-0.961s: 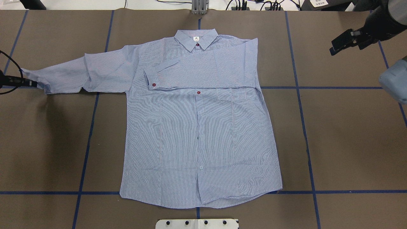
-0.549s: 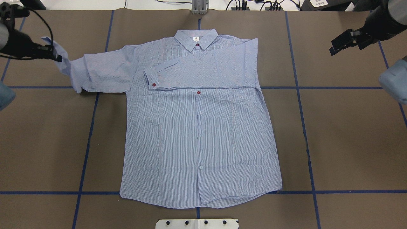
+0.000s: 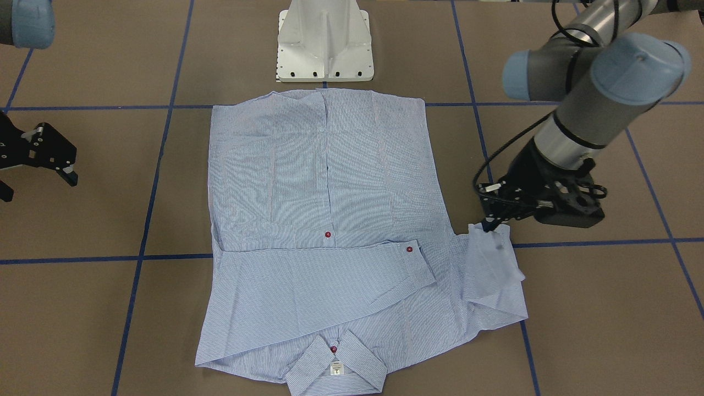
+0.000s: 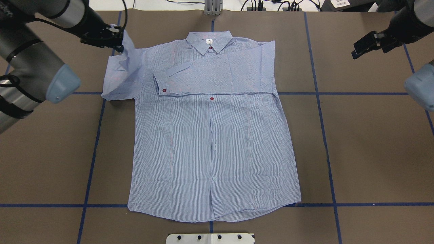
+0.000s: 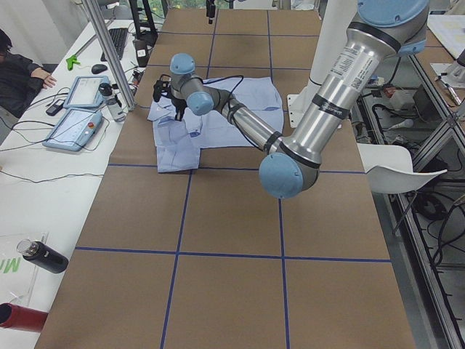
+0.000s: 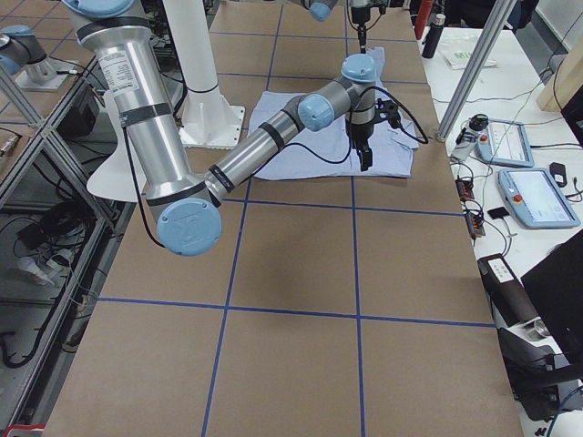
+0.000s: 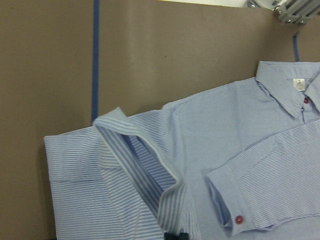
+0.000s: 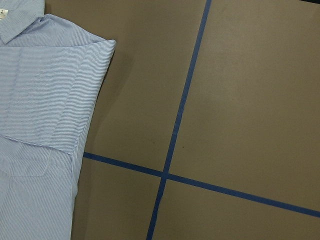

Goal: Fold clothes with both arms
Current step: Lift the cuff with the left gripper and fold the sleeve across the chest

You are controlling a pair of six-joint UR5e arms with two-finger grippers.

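Brown table [image 3: 605,330] crossed by blue tape lines fills the front-facing view. The striped shirt [image 3: 324,181] lies flat at centre, one sleeve folded across its chest. At 3 o'clock your left gripper [image 3: 486,226] is clamped on the other sleeve's cuff [image 3: 490,243]. At 9 o'clock the right gripper [image 3: 36,184] hangs with jaws apart, holding nothing.

Overhead, the cuff is lifted at 10 o'clock (fabric doubled beneath it).

Left wrist view: the cuff stands above the shoulder.

This looks like the second sleeve fold. Next, carry the cuff toward 3 o'clock overhead, then release.
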